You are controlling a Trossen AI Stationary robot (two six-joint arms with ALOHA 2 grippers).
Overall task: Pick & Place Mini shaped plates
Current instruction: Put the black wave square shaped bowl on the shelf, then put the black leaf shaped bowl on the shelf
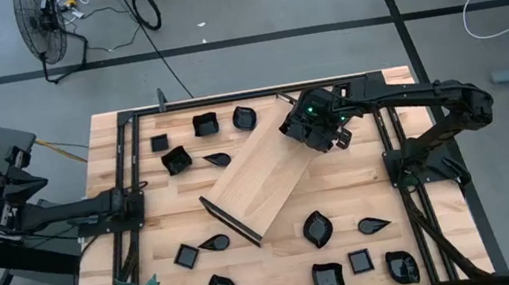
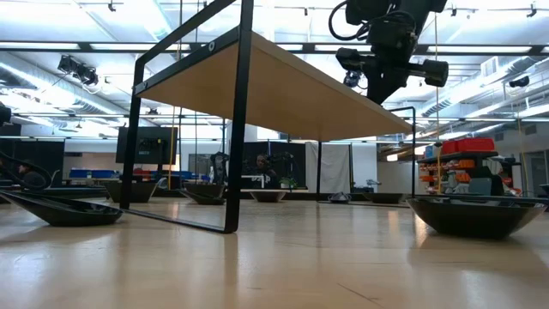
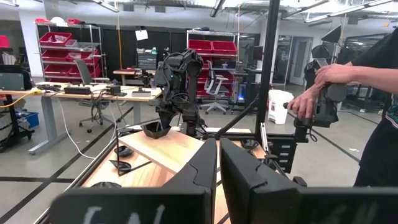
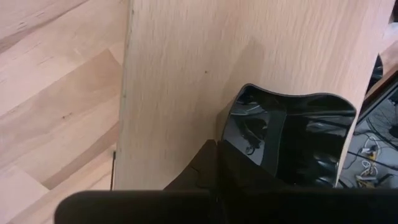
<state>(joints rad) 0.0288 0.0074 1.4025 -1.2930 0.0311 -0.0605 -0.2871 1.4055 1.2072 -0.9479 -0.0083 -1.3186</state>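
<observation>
Black glossy dish [image 4: 287, 140], wavy-rimmed, is pinched at its edge in the right gripper [image 4: 217, 163], fingers closed on it. The high view puts the right gripper [image 1: 317, 123] above the far end of the long light-wood tray [image 1: 258, 177], which lies diagonally across the middle of the surface [image 1: 284, 274]. The left wrist view shows the dish [image 3: 153, 129] down at the tray top, with no clear gap under it.

Step in hand, as I judge it: the placing half of a pick-and-place, with the dish carried over the tray and about to be released.

Other mini plates [image 1: 317, 229] lie scattered on the surface around the tray: a group at the far left, more along the near edge, none seen on the tray itself.

Left gripper [image 3: 217, 163] is closed and empty, drawn back at the left side of the surface, waiting. A person's hand [image 3: 311, 93] holds a handle device beyond the surface, apart from the robot.

Next move calls for opening the fingers and lifting straight up. Risk: the dish is gripped by one rim only, so it may tilt or slide on release.
</observation>
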